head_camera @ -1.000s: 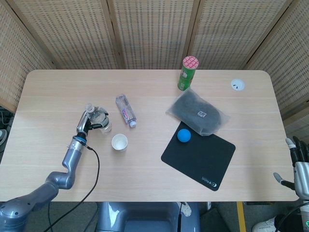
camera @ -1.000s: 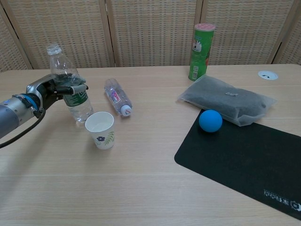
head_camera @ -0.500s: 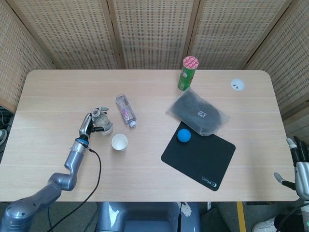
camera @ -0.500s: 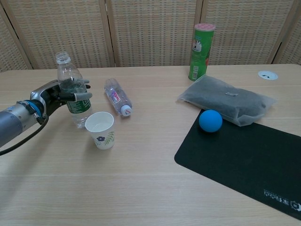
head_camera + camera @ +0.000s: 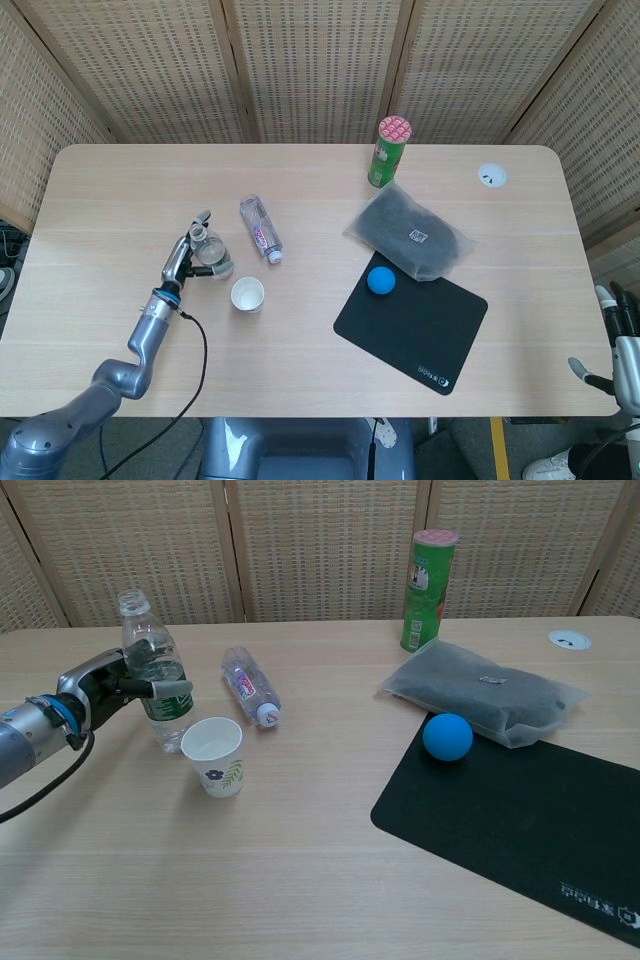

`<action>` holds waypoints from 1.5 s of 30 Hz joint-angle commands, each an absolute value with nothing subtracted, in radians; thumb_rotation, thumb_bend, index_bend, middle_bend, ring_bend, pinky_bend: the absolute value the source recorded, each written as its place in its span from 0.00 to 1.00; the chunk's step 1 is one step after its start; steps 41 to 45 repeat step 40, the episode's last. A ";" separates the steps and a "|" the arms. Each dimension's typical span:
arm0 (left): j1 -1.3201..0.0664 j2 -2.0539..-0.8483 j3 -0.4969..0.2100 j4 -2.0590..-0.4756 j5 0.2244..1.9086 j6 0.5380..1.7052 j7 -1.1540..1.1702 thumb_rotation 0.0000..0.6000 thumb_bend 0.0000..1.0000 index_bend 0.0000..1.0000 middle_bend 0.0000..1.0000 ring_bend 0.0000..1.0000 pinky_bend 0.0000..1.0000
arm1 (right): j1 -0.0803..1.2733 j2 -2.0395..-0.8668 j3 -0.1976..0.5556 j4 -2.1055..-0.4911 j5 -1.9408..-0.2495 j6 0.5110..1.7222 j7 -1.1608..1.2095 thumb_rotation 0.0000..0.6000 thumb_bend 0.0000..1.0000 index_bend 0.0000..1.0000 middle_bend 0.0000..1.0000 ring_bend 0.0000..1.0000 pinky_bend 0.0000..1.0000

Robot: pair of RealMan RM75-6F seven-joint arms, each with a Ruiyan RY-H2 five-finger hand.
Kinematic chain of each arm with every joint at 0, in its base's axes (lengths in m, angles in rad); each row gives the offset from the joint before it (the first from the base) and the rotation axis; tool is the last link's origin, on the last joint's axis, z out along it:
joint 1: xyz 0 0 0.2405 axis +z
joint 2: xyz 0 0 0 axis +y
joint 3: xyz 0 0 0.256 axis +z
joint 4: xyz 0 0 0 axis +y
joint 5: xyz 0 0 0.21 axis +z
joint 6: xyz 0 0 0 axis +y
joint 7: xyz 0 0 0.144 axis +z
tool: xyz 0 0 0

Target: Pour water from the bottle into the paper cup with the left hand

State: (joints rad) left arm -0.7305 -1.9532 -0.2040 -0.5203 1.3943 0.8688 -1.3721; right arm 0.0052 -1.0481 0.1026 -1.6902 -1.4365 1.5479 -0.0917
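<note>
**Bottle upright at left hand; pour apparently done or not begun**

Table (image 5: 330, 880): pale wood grain.
Left hand (image 5: 105, 685): metal, fingers spread loosely around the bottle; firm contact cannot be told.
Bottle (image 5: 152, 685): clear ribbed plastic, uncapped, upright within the fingers.
Cup (image 5: 213, 756): white paper, tapered, just right of the hand, nearer the robot; contents unclear.
Right hand (image 5: 622, 345): far right, off the table edge, fingers straight, empty.

Silver-grey metal left arm (image 5: 120, 375) with rounded joints, blue ring at the wrist, black cable looping alongside. Left hand (image 5: 105, 683) grey and black with pale fingertips. Right hand (image 5: 622, 340): grey, dark fingers.
</note>
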 commanded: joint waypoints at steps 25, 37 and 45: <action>-0.253 -1.192 -0.130 -1.525 1.287 1.490 -0.215 1.00 0.07 0.00 0.00 0.00 0.00 | -0.032 -1.031 0.069 -1.720 -1.547 1.634 -0.084 1.00 0.00 0.00 0.00 0.00 0.00; -0.136 -1.108 -0.037 -1.724 1.423 1.610 -0.051 1.00 0.10 0.00 0.00 0.00 0.00 | -0.049 -1.023 0.069 -1.715 -1.560 1.665 -0.058 1.00 0.00 0.00 0.00 0.00 0.00; -0.132 -1.103 -0.038 -1.733 1.423 1.595 -0.056 1.00 0.11 0.00 0.00 0.00 0.00 | -0.048 -1.021 0.072 -1.715 -1.555 1.662 -0.056 1.00 0.00 0.00 0.00 0.00 0.00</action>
